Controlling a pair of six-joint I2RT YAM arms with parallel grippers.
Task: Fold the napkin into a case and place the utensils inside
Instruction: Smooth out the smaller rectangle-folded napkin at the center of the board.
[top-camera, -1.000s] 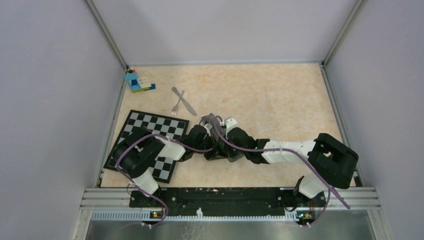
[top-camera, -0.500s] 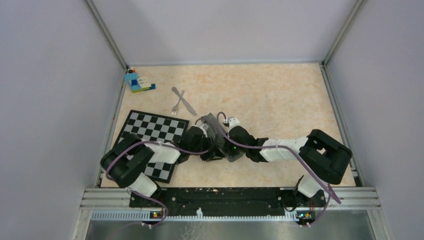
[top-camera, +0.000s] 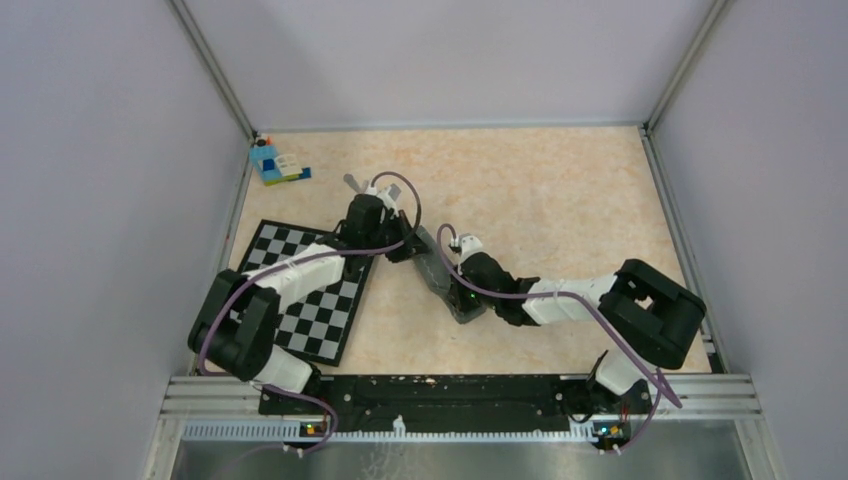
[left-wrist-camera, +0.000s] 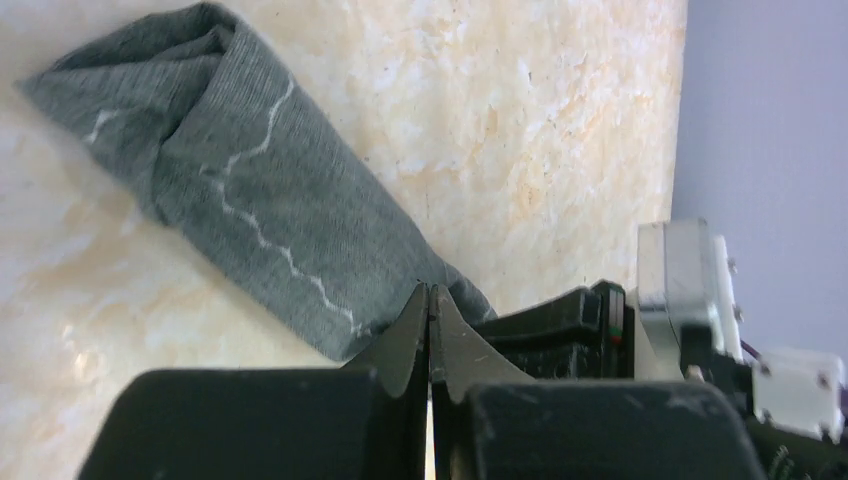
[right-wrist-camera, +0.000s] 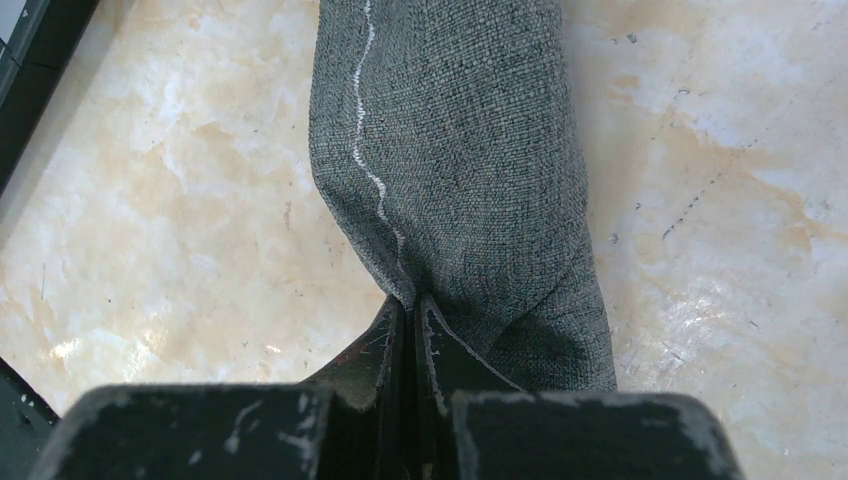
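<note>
Swinging left hand farther out, napkin length unchanged

Soft, even light is washing the overhead view, with the arms throwing only faint shadows on the tabletop. In the right wrist view the napkin weave is showing crisp, shading darker beside the right gripper. The left gripper is looming blurred in its own view, a pale sheen glowing on the tabletop there.
</note>
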